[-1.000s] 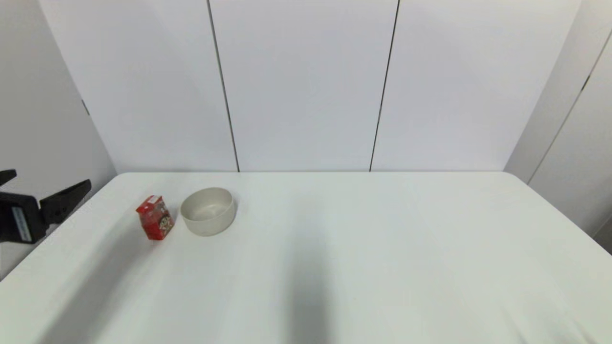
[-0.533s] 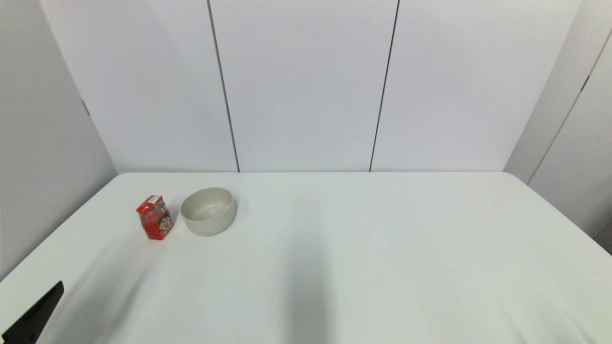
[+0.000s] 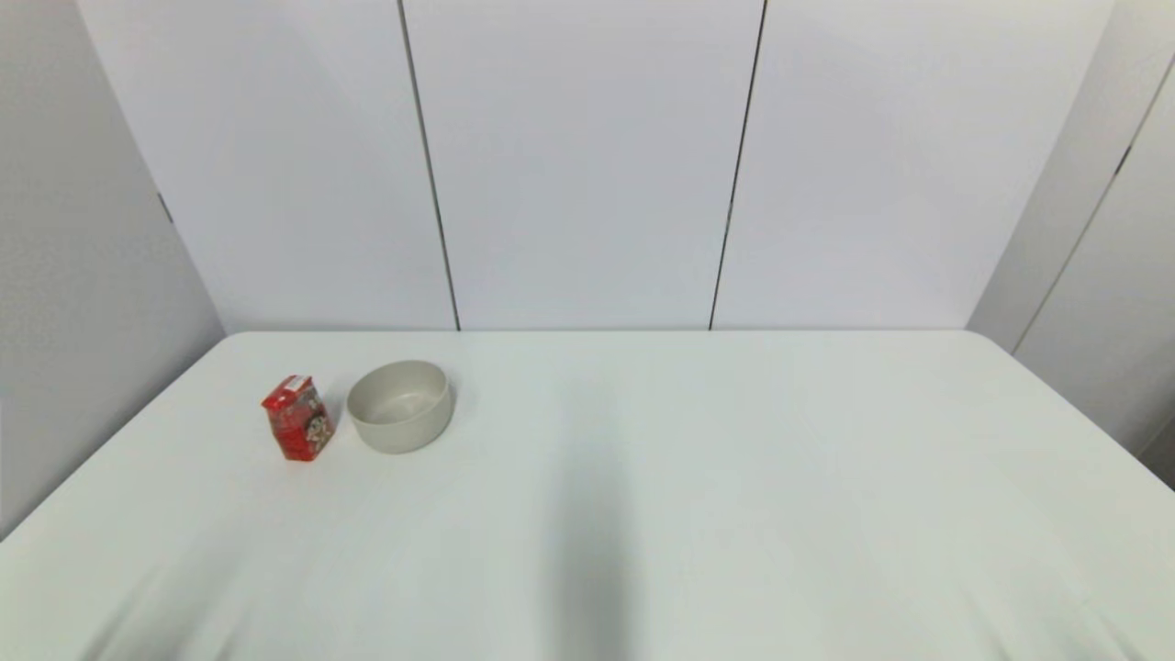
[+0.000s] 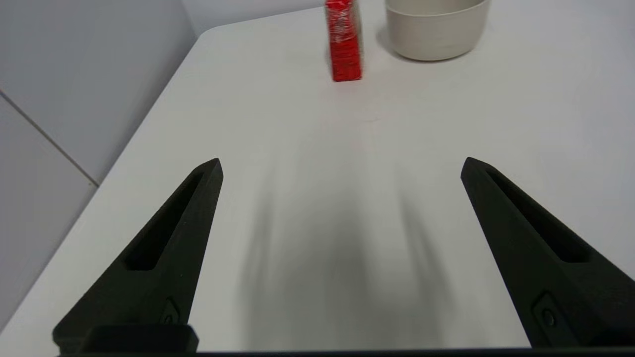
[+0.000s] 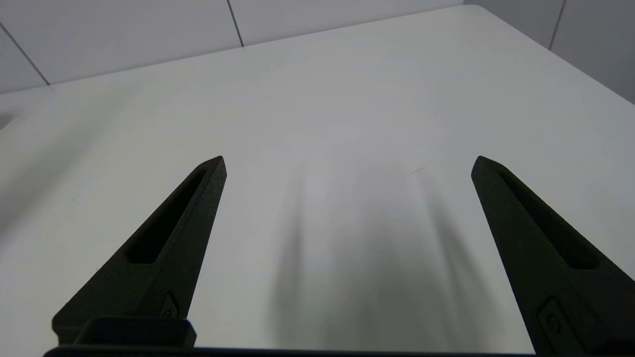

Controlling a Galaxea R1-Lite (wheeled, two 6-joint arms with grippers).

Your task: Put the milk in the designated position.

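Gone from the head view since a moment ago, the left gripper hangs wide open and empty, well short of the milk, a red carton with an unreadable white top label, upright beside the bowl, the right gripper likewise agape.

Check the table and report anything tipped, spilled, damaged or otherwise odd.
Nothing stands out. The milk carton stands upright on the white table, just beside the beige bowl, which sits level and looks empty. No spill shows. The left gripper and right gripper are both open over bare tabletop.
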